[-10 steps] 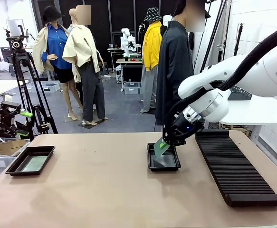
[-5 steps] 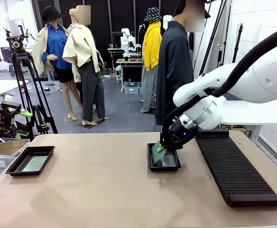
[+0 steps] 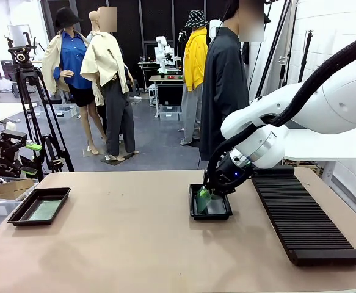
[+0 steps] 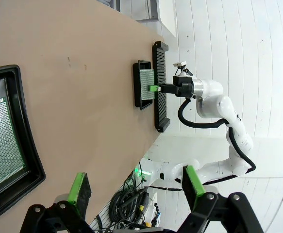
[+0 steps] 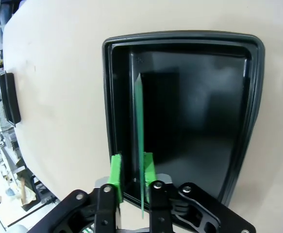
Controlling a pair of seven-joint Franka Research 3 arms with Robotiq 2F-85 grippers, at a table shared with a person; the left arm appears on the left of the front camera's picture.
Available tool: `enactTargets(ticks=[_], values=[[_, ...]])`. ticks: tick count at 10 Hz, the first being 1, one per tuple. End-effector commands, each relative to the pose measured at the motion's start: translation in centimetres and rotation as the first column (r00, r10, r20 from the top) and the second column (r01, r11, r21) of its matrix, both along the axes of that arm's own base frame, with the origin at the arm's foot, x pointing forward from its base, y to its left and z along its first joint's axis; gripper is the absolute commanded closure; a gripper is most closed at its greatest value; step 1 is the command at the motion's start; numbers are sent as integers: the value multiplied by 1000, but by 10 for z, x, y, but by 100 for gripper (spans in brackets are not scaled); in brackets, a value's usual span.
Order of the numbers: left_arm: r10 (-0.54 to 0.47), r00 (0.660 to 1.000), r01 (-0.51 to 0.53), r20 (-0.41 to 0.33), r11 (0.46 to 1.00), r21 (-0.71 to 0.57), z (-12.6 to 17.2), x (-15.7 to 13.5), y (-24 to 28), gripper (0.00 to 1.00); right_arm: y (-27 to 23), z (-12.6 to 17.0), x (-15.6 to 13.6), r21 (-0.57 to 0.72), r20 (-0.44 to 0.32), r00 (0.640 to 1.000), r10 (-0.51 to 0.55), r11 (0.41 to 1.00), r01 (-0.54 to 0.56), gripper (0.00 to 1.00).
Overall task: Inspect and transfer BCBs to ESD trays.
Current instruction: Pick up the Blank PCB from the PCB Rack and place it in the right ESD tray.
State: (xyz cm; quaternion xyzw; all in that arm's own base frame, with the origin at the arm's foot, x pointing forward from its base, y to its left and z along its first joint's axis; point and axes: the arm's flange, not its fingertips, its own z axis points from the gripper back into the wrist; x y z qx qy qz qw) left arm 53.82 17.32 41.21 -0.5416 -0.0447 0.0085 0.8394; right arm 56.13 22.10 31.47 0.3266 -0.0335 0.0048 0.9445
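**Board edge-on in the middle tray**

Right gripper (image 5: 130, 170) sits low over the middle tray (image 5: 255, 97), green fingers on either side of a green board (image 5: 140, 136) that stands on edge inside it. There's a slim gap on the left side, so I can't tell if it's really pinched or just let go. From the front, that tray (image 3: 221, 215) is right beside the long ribbed rack (image 3: 300, 220). Left gripper (image 4: 134, 187) hangs with fingers wide apart, nothing between them, over the other tray (image 4: 32, 165), where a second board (image 4: 3, 143) lies flat.
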Motion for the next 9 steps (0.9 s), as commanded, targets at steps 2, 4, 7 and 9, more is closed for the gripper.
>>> enactTargets(ticks=[2,4,7,9], values=[[-8,1000,8,-2,1000,0,2,-1,1,0,-8,14,-4,-59,11,1000,-10,998,10,28],[-8,1000,8,-2,1000,0,2,-1,1,0,-11,36,-4,-151,-4,1000,-7,989,6,3],[-8,1000,8,-2,1000,0,2,-1,1,0,-13,58,0,-218,-38,999,-22,976,13,0],[-8,1000,8,-2,1000,0,2,-1,1,0,-16,57,3,-216,-66,998,-21,976,6,0]])
